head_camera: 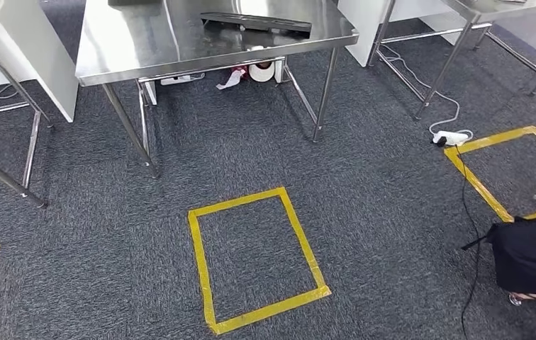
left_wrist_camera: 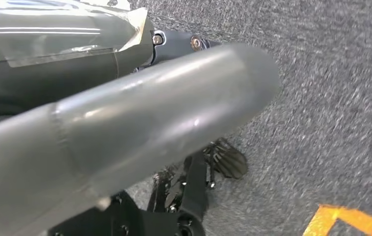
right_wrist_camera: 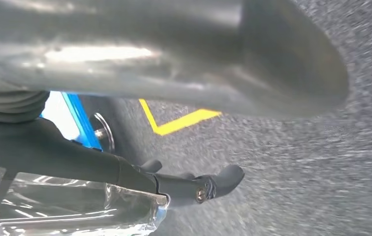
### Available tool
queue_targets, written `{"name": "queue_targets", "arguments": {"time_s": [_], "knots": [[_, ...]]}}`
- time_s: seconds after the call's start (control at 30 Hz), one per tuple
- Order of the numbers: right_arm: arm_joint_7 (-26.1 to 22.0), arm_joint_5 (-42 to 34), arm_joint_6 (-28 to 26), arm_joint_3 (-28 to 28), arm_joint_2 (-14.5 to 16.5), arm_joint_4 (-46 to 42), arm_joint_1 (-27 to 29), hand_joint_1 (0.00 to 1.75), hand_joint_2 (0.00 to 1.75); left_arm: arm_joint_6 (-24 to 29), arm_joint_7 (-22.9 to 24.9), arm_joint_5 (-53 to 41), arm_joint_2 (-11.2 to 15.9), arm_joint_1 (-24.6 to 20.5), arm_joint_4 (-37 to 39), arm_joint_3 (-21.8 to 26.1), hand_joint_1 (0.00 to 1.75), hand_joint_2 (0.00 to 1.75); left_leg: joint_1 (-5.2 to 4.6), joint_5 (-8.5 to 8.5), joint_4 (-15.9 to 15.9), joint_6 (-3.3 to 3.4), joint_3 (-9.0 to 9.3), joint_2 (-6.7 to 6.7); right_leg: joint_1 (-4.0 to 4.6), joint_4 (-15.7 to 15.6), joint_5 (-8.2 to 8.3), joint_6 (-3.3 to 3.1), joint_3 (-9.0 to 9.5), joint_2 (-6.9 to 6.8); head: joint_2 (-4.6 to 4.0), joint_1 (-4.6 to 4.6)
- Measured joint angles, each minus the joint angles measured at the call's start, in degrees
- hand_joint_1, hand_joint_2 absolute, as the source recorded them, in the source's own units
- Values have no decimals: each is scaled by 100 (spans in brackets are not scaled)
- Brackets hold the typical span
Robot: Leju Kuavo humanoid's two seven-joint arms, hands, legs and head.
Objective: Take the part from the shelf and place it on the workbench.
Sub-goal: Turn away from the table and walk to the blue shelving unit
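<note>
Head view, looking down on dark grey carpet before a stainless-steel table (head_camera: pixel 130 42). A dark, flat, elongated object (head_camera: pixel 254 21) lies on the far part of the table; whether it is the part named in the task cannot be told. A yellow tape rectangle (head_camera: pixel 254 258) marks the carpet just in front of the table. At the right edge a person in black (head_camera: pixel 531 251) sits near a black cable (head_camera: pixel 472 212) and a white power strip (head_camera: pixel 453 137).

Wrist views: the left robot hand (left_wrist_camera: pixel 125 123) and the right robot hand (right_wrist_camera: pixel 174 59) each hang over the carpet, thick grey thumb foremost. Beside the dark fingers (right_wrist_camera: pixel 199 184) of each lies a surface wrapped in clear film (left_wrist_camera: pixel 51 29) — whether it is gripped, and whether either hand is closed or spread, cannot be told.

Judged step: approach on foot. To do it well, the robot should stop squarely inside the tape rectangle, facing the table edge — arms quiet at the sides, path kept left of the person and cable.
</note>
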Motion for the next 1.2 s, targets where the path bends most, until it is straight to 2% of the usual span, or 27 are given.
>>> {"name": "queue_targets", "arguments": {"time_s": [0.03, 0.07, 0.13, 0.17, 0.2, 0.23, 0.3, 0.33, 0.37, 0.4, 0.47, 0.5, 0.53, 0.57, 0.6, 0.67, 0.7, 0.73, 0.77, 0.83, 0.9, 0.97, 1.03, 1.07, 1.1, 1.17, 1.2], "knots": [[0, -3, -1, -11, -5, 1, 12, 0, 0, 0, 1, 1, -4, 1, 2, -3, 0, 0, 2, -3, 4, -5, -1, 70, -27, 150, -10, 53, -75, -17, 0, 1], [-1, -6, -1, -26, -10, 1, 25, 0, 0, 0, 2, 1, -8, 0, 3, -9, 0, 0, 9, -9, 14, -16, -1, 134, -56, 58, 75, 123, -26, -41, 0, 2], [-5, -11, -2, -52, -22, 2, 36, 0, 0, 0, 2, 1, -11, -1, 3, -21, 0, 0, 31, -41, 71, -70, -1, 251, -121, -711, 405, 269, 368, -208, 0, 7], [-8, -12, -2, -61, -22, 2, 29, 0, 0, 0, 2, 0, -9, -2, 4, -27, 0, 0, 27, -72, 113, -116, -5, 303, -121, -1084, 544, 301, 550, -320, 0, 17], [-11, -13, -2, -67, -21, 2, 19, 0, 0, 0, 2, -1, -5, -2, 4, -30, 0, 0, 18, -102, 152, -165, -7, 349, -116, -1326, 630, 285, 662, -397, 0, 20], [-14, -15, -3, -73, -21, 2, 14, 0, 0, 0, 2, -3, -4, -5, 5, -32, 0, 0, 5, -125, 180, -213, -5, 392, -97, -1419, 659, 238, 687, -436, 0, 21], [-15, -30, -4, -93, -26, 2, 18, 0, 0, -1, 3, -7, -5, -16, 7, -36, 0, 0, 4, -142, 186, -285, 16, 469, -74, -1383, 669, 114, 629, -331, 0, 11], [-15, -44, -3, -103, -28, 2, 23, 0, 0, -3, 4, -13, -7, -22, 7, -37, 0, 0, 21, -172, 207, -320, 14, 442, -90, -1383, 681, 66, 625, -278, 0, 5], [-15, -59, -2, -112, -27, 2, 26, 0, 0, -8, 4, -17, -4, -23, 7, -38, 0, 0, 37, -276, 313, -348, -27, 337, -108, -1387, 703, 18, 625, -223, 0, -4], [-15, -74, 1, -121, -25, 2, 25, 0, 0, -19, 5, -21, -2, -18, 8, -39, 0, 0, 50, -450, 539, -368, -121, 195, -126, -1392, 732, -28, 624, -168, 0, -15], [-15, -92, 15, -137, -17, 2, 21, 0, 0, -37, 9, -25, 3, -4, 11, -42, 0, 0, 56, -911, 1330, -378, -469, -75, -110, -1387, 770, -88, 592, -53, 0, -40], [-15, -96, 29, -145, -14, 2, 23, 0, 0, -42, 11, -25, 4, 2, 13, -42, 0, 0, 53, -1060, 1710, -371, -643, -116, -89, -1384, 782, -106, 574, 14, 0, -45], [-15, -99, 45, -154, -14, 2, 27, 0, 0, -42, 12, -24, 5, 6, 14, -43, 0, 0, 51, -1104, 1940, -358, -754, -132, -70, -1383, 789, -115, 564, 82, 0, -50], [-15, -103, 67, -165, -15, 2, 34, 0, 0, -42, 13, -23, 7, 7, 14, -43, 0, 0, 49, -1022, 1940, -335, -758, -142, -53, -1382, 795, -121, 564, 155, 0, -50], [-15, -107, 93, -179, -16, 3, 39, 0, 0, -42, 13, -20, 8, 8, 14, -43, 0, 0, 44, -839, 1704, -299, -650, -169, -38, -1382, 799, -122, 570, 231, 0, -51], [-15, -111, 138, -199, -8, 3, 34, 0, 0, -42, 13, -10, 19, 8, 14, -43, 0, 0, 26, -413, 902, -188, -277, -425, -21, -1379, 811, -104, 579, 375, 0, -49], [-15, -113, 159, -204, -2, 3, 24, 0, 0, -43, 12, -4, 25, 7, 15, -44, 0, 0, 16, -284, 571, -142, -128, -555, -12, -1373, 821, -88, 567, 444, 0, -49], [-15, -112, 178, -205, 5, 3, 15, 0, 0, -43, 11, 1, 30, 6, 16, -45, 0, 0, 3, -226, 377, -109, -47, -654, -9, -1370, 836, -63, 541, 506, 0, -47], [-15, -112, 202, -207, 10, 3, 10, 0, 0, -44, 11, 7, 32, 3, 17, -46, 0, 0, -15, -219, 305, -89, -24, -664, -8, -1372, 857, -29, 512, 567, 0, -50], [-14, -112, 239, -210, 4, 6, 19, 0, 0, -44, 10, 11, 20, -6, 18, -47, 0, 0, -28, -164, 215, -52, -2, -519, -13, -1381, 899, 45, 436, 641, 0, -55], [-11, -113, 254, -217, -9, 9, 22, 0, 0, -44, 9, 13, 3, -7, 19, -47, 0, 0, -18, -75, 89, 7, 35, -355, 7, -1165, 770, 58, 284, 404, 0, -34], [-7, -114, 260, -222, -18, 9, 7, 0, 0, -44, 9, 13, -8, 7, 22, -47, 0, 0, -15, -37, 41, 37, 33, -162, 5, -490, 406, 40, -46, 82, 0, 12], [-3, -114, 261, -224, -23, 9, 4, 0, 0, -44, 10, 13, -18, 17, 26, -47, 0, 0, -16, -32, 46, 33, 10, 38, -36, 176, 133, 98, -338, -9, 0, 39], [-1, -115, 261, -226, -30, 9, 11, 0, 0, -44, 10, 13, -22, 16, 27, -47, 0, 0, -9, -33, 52, 19, 2, 126, -69, 225, 129, 164, -324, -32, 0, 40], [1, -115, 261, -227, -40, 9, 18, 0, 0, -44, 11, 13, -30, 14, 28, -47, 0, 0, 6, -40, 67, -7, -3, 208, -111, 23, 210, 247, -179, -71, 0, 41], [4, -115, 267, -229, -46, 9, 13, 0, 0, -43, 12, 12, -31, 11, 26, -47, 0, 0, 27, -80, 131, -99, -8, 350, -188, -793, 472, 399, 335, -305, 0, 60], [10, -115, 279, -230, -46, 8, -1, 0, 0, -43, 13, 11, -27, 10, 26, -47, 0, 0, 26, -118, 177, -161, -6, 410, -198, -1106, 576, 410, 520, -426, 0, 68]]}}
